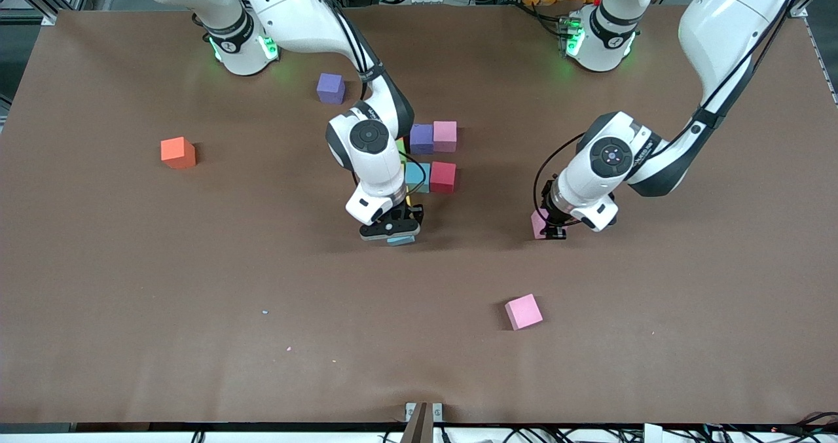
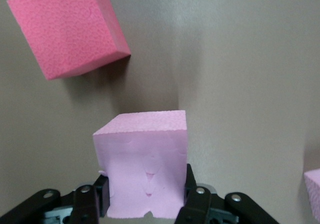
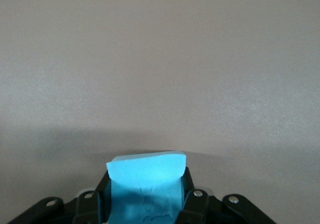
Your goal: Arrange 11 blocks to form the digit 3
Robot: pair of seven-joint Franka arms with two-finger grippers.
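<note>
The left gripper [image 1: 555, 232] is squeezing a pale pink matte foam cube [image 2: 145, 164] between its two black fingers [image 2: 196, 199], which are closed tight against two of its sides, so the cube's lower part is sticking out past the fingertips. The right gripper [image 1: 391, 232] is likewise clamping a light blue foam cube [image 3: 146, 186] low over the brown table [image 1: 196, 312], just nearer the front camera than the cluster of cubes. In that cluster I am counting a purple cube [image 1: 421, 138] touching a pink cube [image 1: 445, 135], and a second light blue cube [image 1: 418, 177] touching a red cube [image 1: 443, 177]; the right arm is hiding the rest. Lying loose are one more purple cube [image 1: 330, 88], one orange cube [image 1: 178, 152] and one brighter pink cube [image 1: 523, 311], each well apart with open table around it.
</note>
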